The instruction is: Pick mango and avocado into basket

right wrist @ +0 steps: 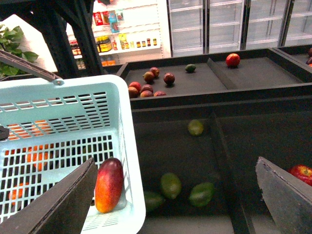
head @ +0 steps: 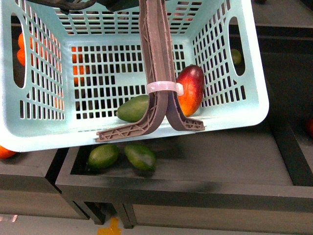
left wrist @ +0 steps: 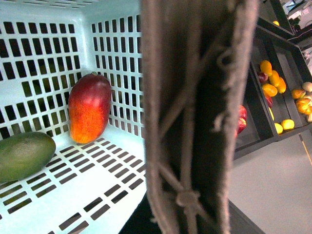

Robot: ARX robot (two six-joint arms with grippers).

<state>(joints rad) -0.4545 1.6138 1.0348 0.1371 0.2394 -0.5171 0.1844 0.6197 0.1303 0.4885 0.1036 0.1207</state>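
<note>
Mango [head: 191, 88] and avocado [head: 133, 108] lie side by side in tilted basket [head: 44, 132]. Right tool [right wrist: 175, 165] gapes wide, empty. Left tool [head: 122, 4] at top of brown handles [head: 159, 58]; grip cannot be told.

- My right gripper [right wrist: 175, 160], seen from its own wrist, is parted wide: two dark fingers [right wrist: 58, 204] spread far apart, gripping nothing and touching nothing.
- Only a dark bit of my left gripper [head: 121, 4] shows, at the top edge of the front view. Its jaws are out of sight, so I cannot tell whether they are clamped or slack.
</note>
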